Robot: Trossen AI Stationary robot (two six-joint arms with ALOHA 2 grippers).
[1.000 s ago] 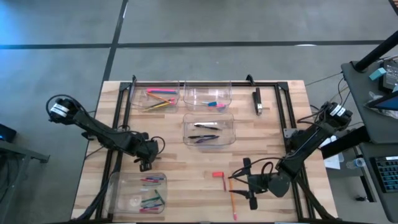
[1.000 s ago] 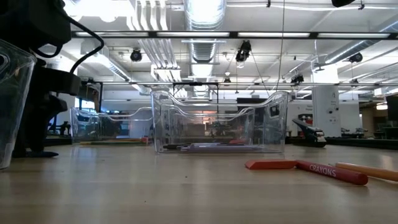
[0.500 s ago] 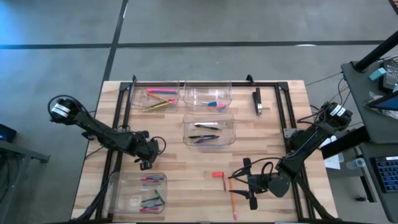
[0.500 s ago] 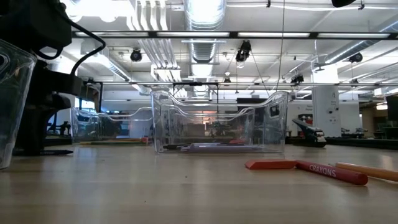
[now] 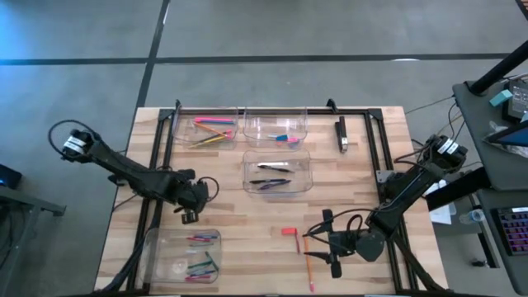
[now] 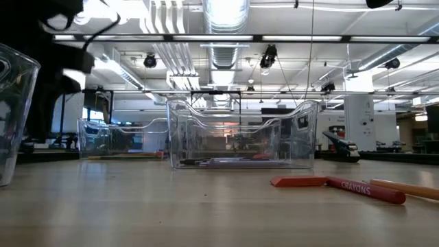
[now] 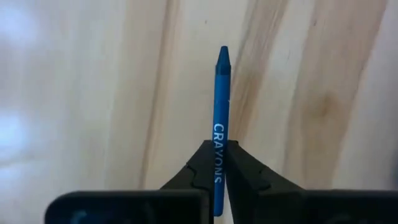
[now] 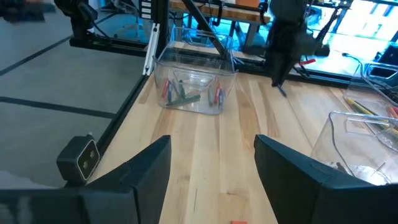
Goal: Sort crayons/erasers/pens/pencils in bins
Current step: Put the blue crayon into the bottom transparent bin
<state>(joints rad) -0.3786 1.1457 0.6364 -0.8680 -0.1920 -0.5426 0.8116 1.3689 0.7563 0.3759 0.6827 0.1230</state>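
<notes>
**Left gripper holds a blue crayon above the counter**

The left gripper [image 5: 190, 215] sits at centre left of the high view, just above the lower-left bin [image 5: 182, 255]. Its fingers [image 7: 202, 168] are clamped on a blue crayon [image 7: 219, 118], whose tip points away from the wrist over the wooden counter [image 5: 247, 223].

The right gripper [image 5: 318, 245] waits at lower centre right, fingers [image 8: 149, 165] spread and holding nothing. Just beside it lie a red crayon [image 5: 298, 241], a red eraser [image 5: 289, 232] and an orange pencil [image 5: 308, 268].

The lower-left bin contains red and green crayons. Pens lie in the centre bin [image 5: 277, 172], pencils in the upper-left bin [image 5: 212, 129].
</notes>
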